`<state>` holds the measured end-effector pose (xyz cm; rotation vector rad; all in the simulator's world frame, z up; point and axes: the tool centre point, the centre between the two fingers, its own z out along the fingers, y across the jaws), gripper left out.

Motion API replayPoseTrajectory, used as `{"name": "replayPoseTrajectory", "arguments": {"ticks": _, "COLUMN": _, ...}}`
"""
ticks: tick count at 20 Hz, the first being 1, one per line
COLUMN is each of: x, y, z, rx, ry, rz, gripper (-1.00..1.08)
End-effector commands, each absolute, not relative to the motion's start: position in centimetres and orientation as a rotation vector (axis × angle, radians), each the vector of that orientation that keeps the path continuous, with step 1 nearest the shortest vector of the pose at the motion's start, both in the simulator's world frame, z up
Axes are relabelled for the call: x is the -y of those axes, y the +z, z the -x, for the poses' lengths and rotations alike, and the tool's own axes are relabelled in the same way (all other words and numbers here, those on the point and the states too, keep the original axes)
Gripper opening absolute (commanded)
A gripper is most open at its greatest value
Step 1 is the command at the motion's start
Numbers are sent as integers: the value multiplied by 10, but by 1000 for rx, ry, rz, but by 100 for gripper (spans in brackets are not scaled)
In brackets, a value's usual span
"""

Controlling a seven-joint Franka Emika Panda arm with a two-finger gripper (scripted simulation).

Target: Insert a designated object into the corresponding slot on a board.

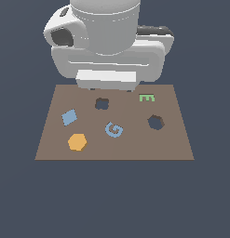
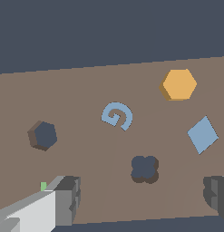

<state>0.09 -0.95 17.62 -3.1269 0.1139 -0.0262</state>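
Orange hexagon block (image 1: 77,142) lies flat on the brown board (image 1: 177,148), near its edge toward the exterior view's left, at about 8 o'clock from the blue letter G (image 1: 114,129). Hexagonal slot (image 1: 155,122) sits at 3 o'clock from the G, well apart from the block. Gripper (image 2: 143,195) fingers (image 2: 68,199) stand wide apart and empty — the block lies well clear of them, beyond the lobed hole (image 2: 144,168).
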Motion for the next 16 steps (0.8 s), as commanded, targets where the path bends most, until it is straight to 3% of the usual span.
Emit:
{"name": "replayPoseTrajectory", "arguments": {"ticks": 1, "x": 10, "y": 176, "z": -1, "rx": -114, "ry": -26, "rz": 3127, "gripper": 100}}
{"name": "replayPoseTrajectory", "arguments": {"ticks": 16, "x": 36, "y": 150, "z": -15, "rx": 60, "ry": -21, "rz": 3130, "gripper": 100}}
